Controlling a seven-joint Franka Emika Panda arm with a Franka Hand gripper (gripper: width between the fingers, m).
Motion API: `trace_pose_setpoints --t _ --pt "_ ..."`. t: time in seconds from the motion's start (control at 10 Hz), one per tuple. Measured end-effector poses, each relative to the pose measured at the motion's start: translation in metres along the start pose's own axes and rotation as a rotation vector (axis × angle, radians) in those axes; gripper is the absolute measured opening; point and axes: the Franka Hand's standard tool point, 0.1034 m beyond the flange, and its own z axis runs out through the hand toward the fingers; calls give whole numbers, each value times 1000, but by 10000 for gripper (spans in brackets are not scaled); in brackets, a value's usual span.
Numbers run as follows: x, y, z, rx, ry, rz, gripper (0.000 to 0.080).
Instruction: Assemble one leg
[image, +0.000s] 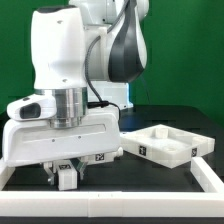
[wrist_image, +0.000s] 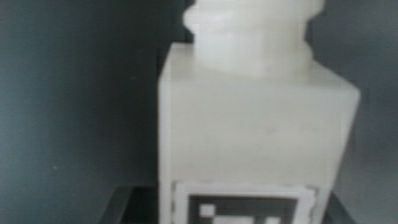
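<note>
The leg (wrist_image: 249, 120) is a stubby white block with a rounded peg at one end and a black-and-white tag at the other. It fills the wrist view, with a dark finger pad (wrist_image: 139, 205) close against its side. In the exterior view the leg (image: 67, 179) lies flat under my gripper (image: 66, 172), on the black table at the exterior view's lower left. The gripper is shut on the leg. The large white square tray-like part (image: 165, 145) lies apart at the exterior view's right.
A white rail (image: 120, 198) runs along the table's front edge, and another white bar (image: 208, 174) lies at the exterior view's lower right. The arm's bulky white body (image: 70, 60) hides the table behind the gripper.
</note>
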Motion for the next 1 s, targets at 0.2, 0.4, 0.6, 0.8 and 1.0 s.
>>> trace_pose_setpoints --t 0.2,0.4,0.6,0.8,1.0 --pt "0 0 0 0 0 0 540" --pt "1 0 -3 4 -4 10 625" --pt "2 -3 -48 4 0 53 645" --pt "4 -26 -70 3 13 175 649" --pt "12 -60 -73 16 1 377 649"
